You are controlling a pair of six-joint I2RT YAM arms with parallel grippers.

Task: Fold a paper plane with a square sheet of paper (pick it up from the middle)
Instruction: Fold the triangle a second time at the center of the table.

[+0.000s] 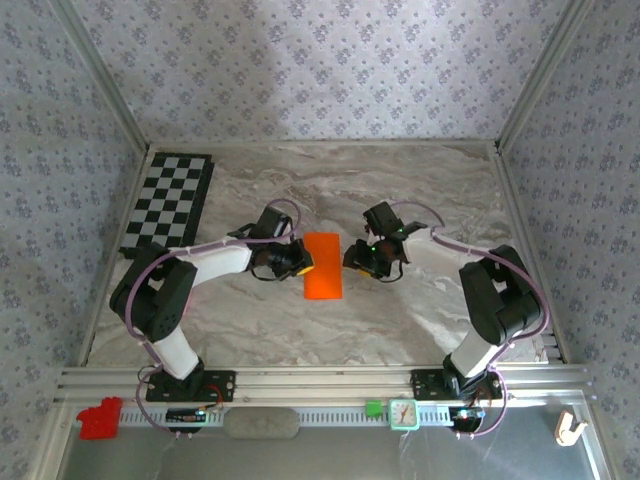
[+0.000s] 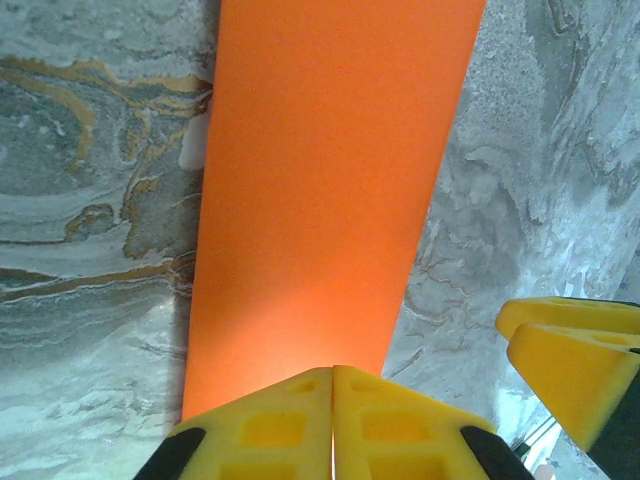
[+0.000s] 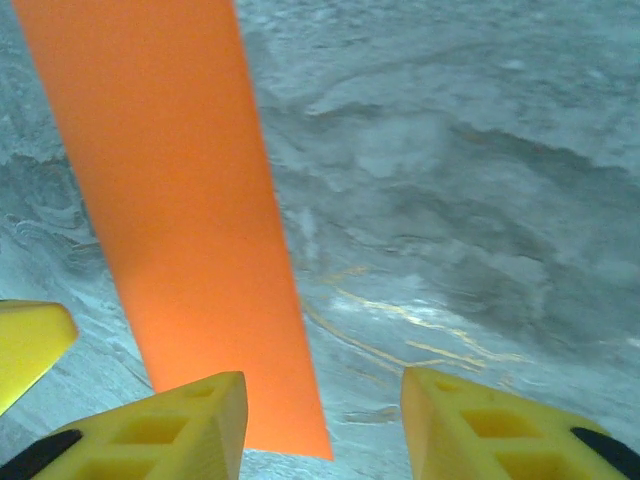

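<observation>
The square sheet of paper (image 1: 323,266) lies flat on the marble table as a narrow bright orange rectangle, between my two grippers. My left gripper (image 1: 298,258) is shut, its yellow fingertips pressed together at the paper's left long edge. In the left wrist view the closed left gripper (image 2: 332,375) sits over the near edge of the orange paper (image 2: 320,180); whether it pinches the paper I cannot tell. My right gripper (image 1: 358,258) is open just right of the paper. In the right wrist view the right gripper (image 3: 320,400) has one finger over the paper's (image 3: 170,180) corner and the other over bare table.
A black-and-white checkerboard (image 1: 170,200) lies at the back left. On the front rail sit a red block (image 1: 98,418), a grey oval pad (image 1: 262,423) and a small green-framed clock (image 1: 403,413). Metal frame posts and patterned walls close in the table on three sides.
</observation>
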